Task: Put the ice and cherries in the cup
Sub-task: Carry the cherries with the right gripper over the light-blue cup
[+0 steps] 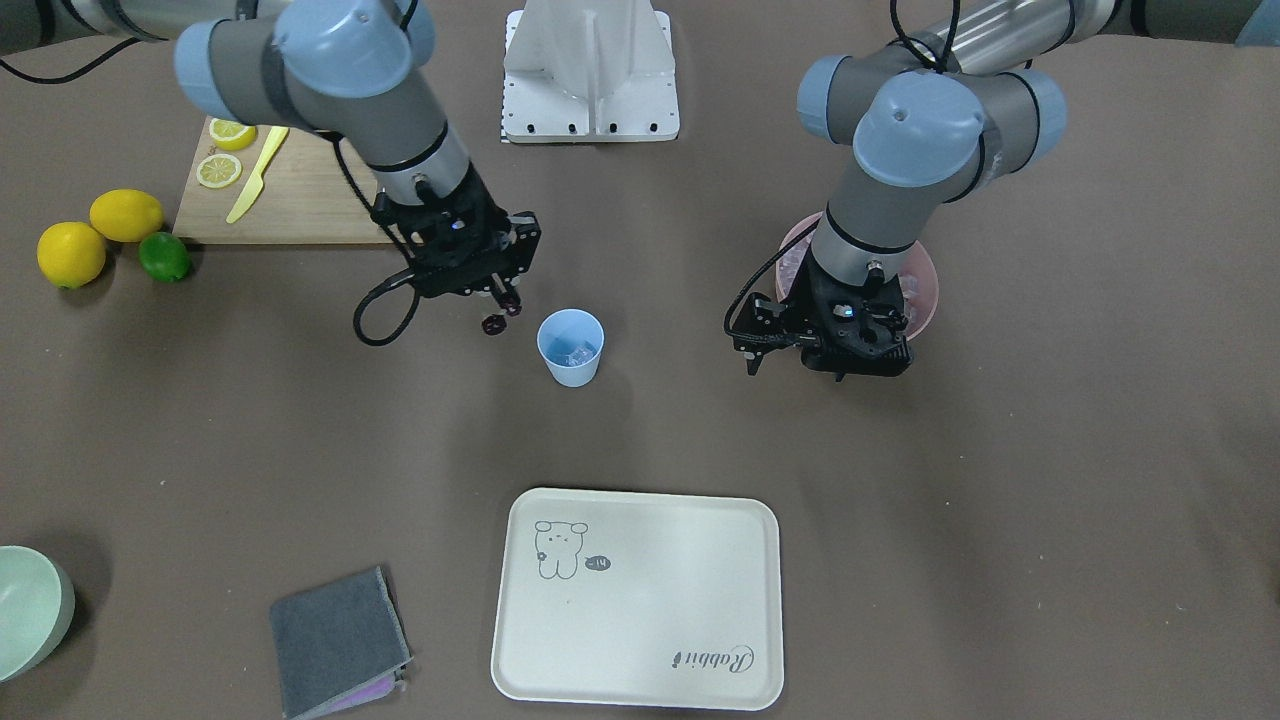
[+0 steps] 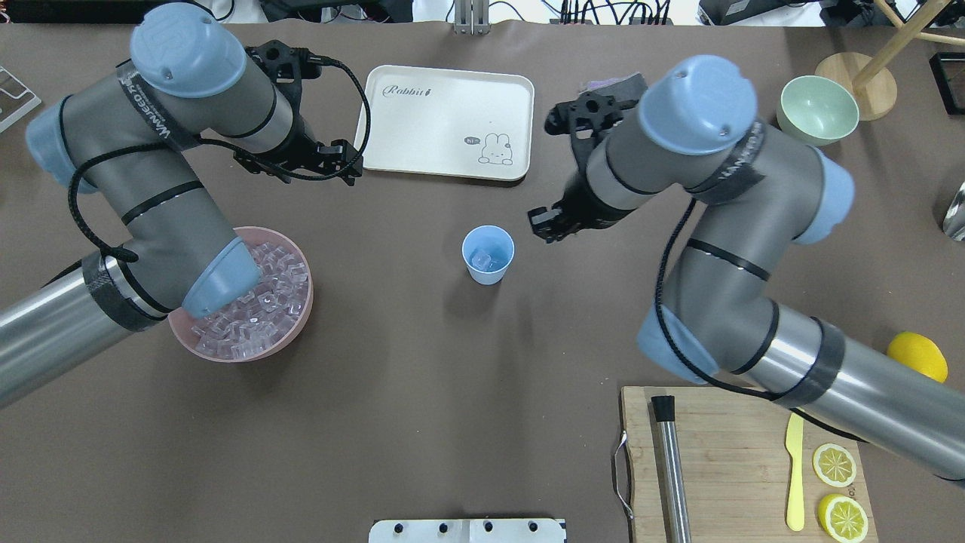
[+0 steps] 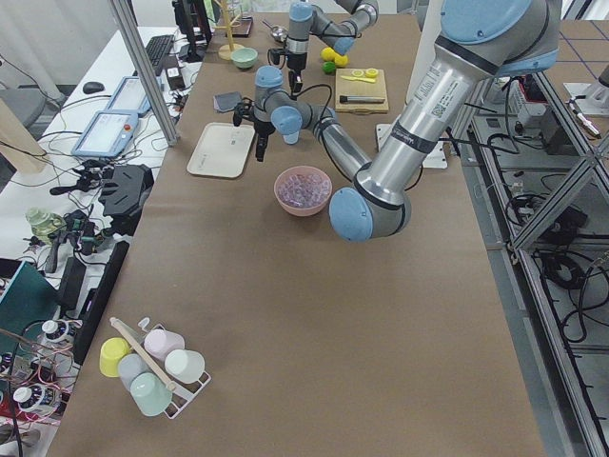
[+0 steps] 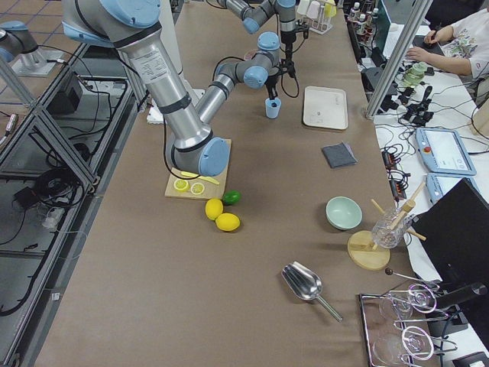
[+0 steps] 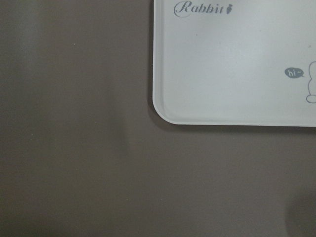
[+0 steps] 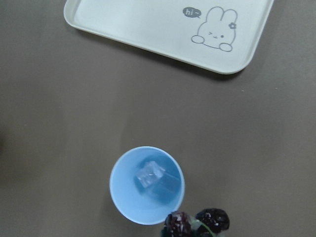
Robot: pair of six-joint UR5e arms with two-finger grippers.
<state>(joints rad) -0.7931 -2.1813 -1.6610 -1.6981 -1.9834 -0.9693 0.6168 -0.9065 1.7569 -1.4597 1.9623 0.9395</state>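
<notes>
The light blue cup [image 1: 570, 345] stands upright mid-table and holds a few clear ice cubes [image 6: 150, 175]. It also shows in the overhead view [image 2: 488, 254]. My right gripper [image 1: 503, 303] is shut on the stems of the dark red cherries [image 1: 495, 322] and holds them well above the table, beside the cup's rim. In the right wrist view the cherries [image 6: 197, 222] hang at the bottom edge, next to the cup [image 6: 123, 197]. My left gripper [image 2: 343, 164] looks open and empty, near the tray's corner. The pink bowl [image 2: 301, 320] is full of ice [image 2: 271, 298].
A cream tray [image 2: 445, 121] lies beyond the cup. A cutting board [image 2: 724, 467] carries a metal muddler, a yellow knife and lemon slices. Two lemons and a lime [image 1: 163, 257] lie beside it. A green bowl [image 2: 818, 109] and a grey cloth [image 1: 335, 640] sit by the far edge.
</notes>
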